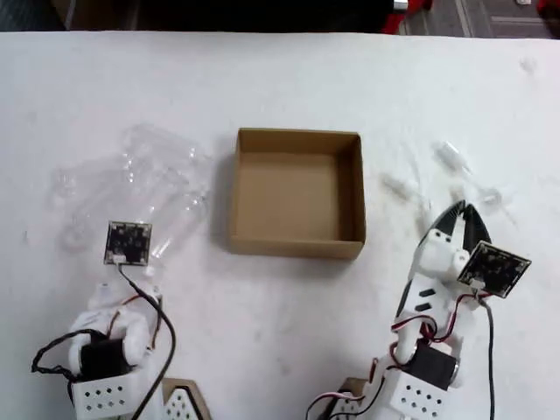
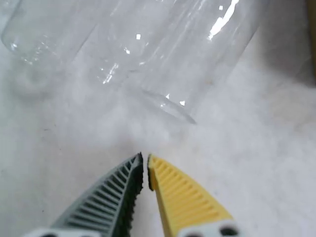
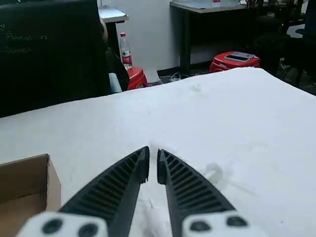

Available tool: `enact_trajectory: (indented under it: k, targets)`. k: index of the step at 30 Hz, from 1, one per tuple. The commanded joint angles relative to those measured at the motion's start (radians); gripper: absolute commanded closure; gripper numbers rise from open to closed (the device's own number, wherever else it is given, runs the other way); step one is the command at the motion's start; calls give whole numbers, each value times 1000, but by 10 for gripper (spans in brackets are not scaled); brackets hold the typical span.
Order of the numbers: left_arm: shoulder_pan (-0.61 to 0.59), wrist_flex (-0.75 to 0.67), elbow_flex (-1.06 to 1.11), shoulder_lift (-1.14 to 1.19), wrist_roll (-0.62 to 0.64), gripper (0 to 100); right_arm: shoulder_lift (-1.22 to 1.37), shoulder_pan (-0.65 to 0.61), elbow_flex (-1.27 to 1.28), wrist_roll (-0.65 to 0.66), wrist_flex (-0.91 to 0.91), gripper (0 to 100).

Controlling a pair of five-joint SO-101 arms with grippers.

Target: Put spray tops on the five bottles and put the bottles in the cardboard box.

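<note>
1. Table [image 1: 289,79]: a white-covered surface that carries everything listed below.
2. Cardboard box [image 1: 296,248]: brown and square, open at the top. It stands at the middle of the table between the two arms, and its bare floor is in full view.
3. Right arm [image 1: 429,297]: white segments with dark servos. It rises from the near edge and slants toward the far right of the box.
4. Left arm [image 1: 109,350]: the same build, folded low at the near left. Its wrist camera board sits over the near edge of the bottles.
5. Bottles [image 1: 140,179]: clear plastic, lying on their sides in a loose cluster left of the box and outside it. They overlap too much for an exact count. From the left wrist, one bottle [image 2: 197,54] lies just ahead of the fingertips without touching them.
6. Left gripper [image 2: 145,160]: one grey finger and one yellow, pointing down at the cloth. The jaws are drawn together to a thin slit and hold nothing.
7. Right gripper [image 1: 464,210]: both fingers black, with the tips among the spray tops. The jaws are nearly touching and nothing is gripped.
8. Spray tops [image 1: 451,157]: small pale pieces scattered on the cloth right of the box, well apart from the bottles. One [image 3: 215,173] lies just beside the right fingertips.
</note>
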Motion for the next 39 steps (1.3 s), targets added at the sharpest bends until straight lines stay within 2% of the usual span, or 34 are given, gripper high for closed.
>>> enact_trajectory:
  k: [1, 5, 10, 12, 14, 18, 22, 25, 29, 33, 39]
  targets:
    - [-13, 8, 0, -12, -37, 976, -7, -71, -34, 6, -70, 977]
    - [-13, 14, 0, -12, -222, 976, -7, -232, -98, 164, -44, 977]
    - [-13, 46, 0, -12, -496, 977, 2, -613, -250, 358, 216, 977]
    - [-13, 51, 0, -12, -535, 977, 4, -739, -298, 368, 288, 977]
    - [-13, 51, 0, -12, -535, 977, 8, -799, -311, 367, 297, 977]
    - [-13, 51, 0, -12, -535, 977, 119, -803, -310, 365, 269, 977]
    - [-13, 48, 0, -12, -535, 977, 357, -803, -336, 364, 237, 977]
    - [-13, 48, 0, -12, -535, 977, 559, -799, -399, 308, 242, 977]
    - [-13, 44, 0, -12, -535, 977, 742, -677, -460, 232, 234, 977]
    - [-13, 44, 0, -12, -535, 977, 766, -522, -471, 164, 222, 977]
    - [-13, 15, -11, -12, -578, 977, 759, -472, -419, 147, 140, 977]
